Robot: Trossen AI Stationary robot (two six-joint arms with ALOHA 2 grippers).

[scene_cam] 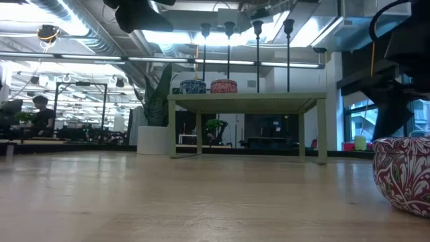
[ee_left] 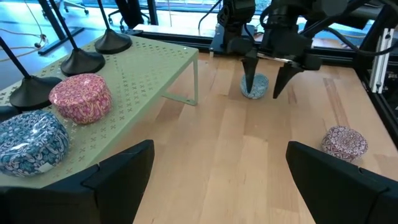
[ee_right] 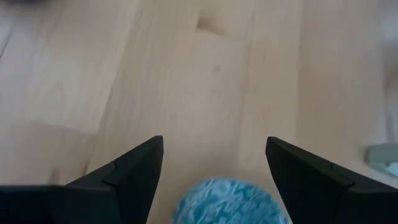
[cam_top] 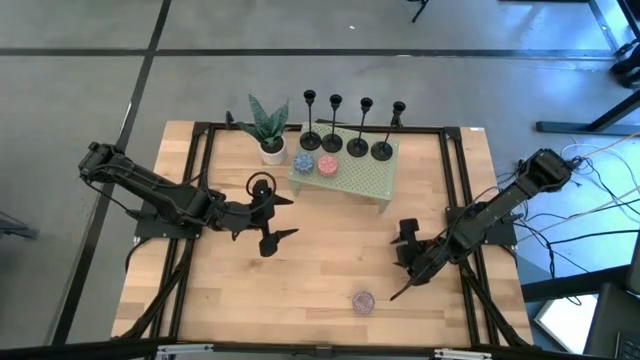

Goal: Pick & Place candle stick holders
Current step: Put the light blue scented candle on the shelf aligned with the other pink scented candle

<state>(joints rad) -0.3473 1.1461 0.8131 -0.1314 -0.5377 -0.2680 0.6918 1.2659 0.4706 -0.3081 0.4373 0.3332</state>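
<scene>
Four black candle stick holders (cam_top: 345, 146) stand in a row by their round disc bases along the far side of a green perforated shelf (cam_top: 365, 180). The low view shows their thin stems (scene_cam: 257, 50). My left gripper (cam_top: 278, 217) hovers open over the table left of the shelf, nothing between its fingers (ee_left: 118, 180). My right gripper (cam_top: 405, 265) is open at the right, tipped downward. Its fingers stand on either side of a small blue speckled ball (ee_right: 227, 202) on the table without touching it. The left wrist view also shows this ball (ee_left: 256, 87).
A blue speckled ball (cam_top: 303, 163) and a pink one (cam_top: 327, 165) sit on the shelf's near left part. A potted plant (cam_top: 270, 128) stands left of the shelf. A purple ball (cam_top: 362, 301) lies near the table's front edge. Black frame rails (cam_top: 455, 170) run along the table's sides.
</scene>
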